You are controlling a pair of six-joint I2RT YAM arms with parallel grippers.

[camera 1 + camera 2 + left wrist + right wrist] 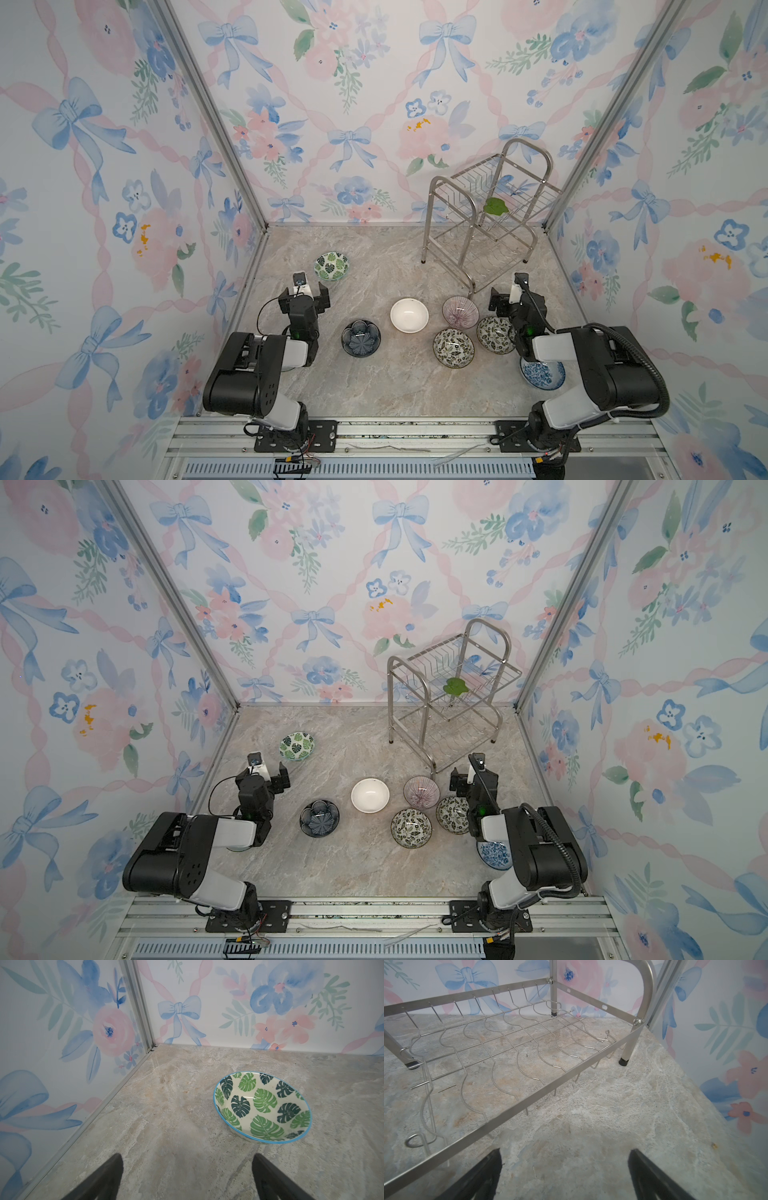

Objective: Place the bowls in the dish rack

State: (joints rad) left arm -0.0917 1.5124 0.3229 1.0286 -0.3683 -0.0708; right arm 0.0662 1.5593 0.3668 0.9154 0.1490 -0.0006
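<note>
Both claws stand spread wide and hold nothing, which suits a start. A bowl's rim has to pass between the fingers before anything can be pinched.

The left claw [304, 297] hovers low over the bench [374, 386], pointed toward the far corner. The green-leaf bowl [262, 1107] sits upright just ahead of it and a little to its right, not touched. That looks like the nearest pick for this arm, though the claw would need to swing right to straddle the rim. The dark blue flower bowl [360, 337] lies behind it, toward the middle of the bench.

The right claw [564, 1153] faces the dish rack [550, 1084], whose lower tier lies directly ahead, apart from the fingertips. No bowl is on the rack. A small green leaf-like thing [494, 206] rests on the upper tier (what it is I cannot tell).

To this claw's left sits the purple-lined bowl [460, 311], near the rack's front leg. The white bowl [409, 315] is farther left. Behind the claw lie the two black-white leaf bowls [496, 335], close beside each other, and the blue-white floral bowl [542, 374] is half hidden under the arm.

All the bowls are on the bench, so loading has not begun. The lower tier's wavy wires are probably meant to cradle bowls tilted on edge.
</note>
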